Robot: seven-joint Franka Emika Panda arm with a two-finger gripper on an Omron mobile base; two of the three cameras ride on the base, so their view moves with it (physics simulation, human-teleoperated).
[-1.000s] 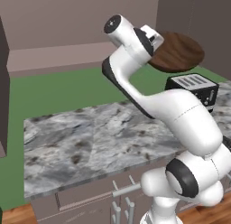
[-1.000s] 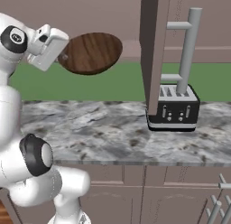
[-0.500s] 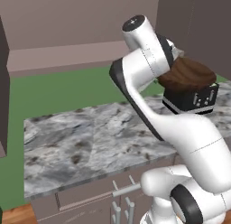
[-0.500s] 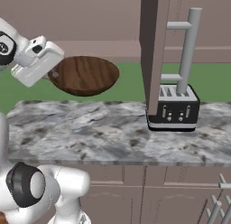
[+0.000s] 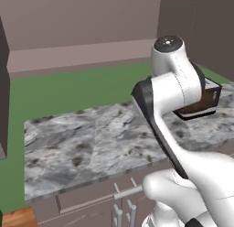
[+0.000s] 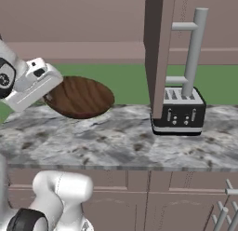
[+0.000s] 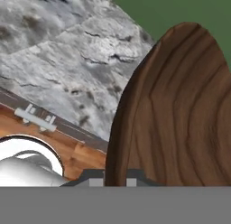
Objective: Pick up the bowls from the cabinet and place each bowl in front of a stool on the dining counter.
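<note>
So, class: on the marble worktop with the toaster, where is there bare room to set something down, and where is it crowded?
Bare stone runs across the marble worktop from its left end to the toaster. The wooden bowl in the gripper hangs above that stretch. The right end is crowded: the toaster sits under the open cabinet door with its bar handle.

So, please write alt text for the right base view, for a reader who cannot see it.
The gripper holds a brown wooden bowl above a grey marble worktop. A black toaster stands at right, below an open cabinet door.

toaster [image 6: 178,111] black, upright | on marble worktop [image 6: 116,141] | green wall [image 5: 68,91] behind
</note>
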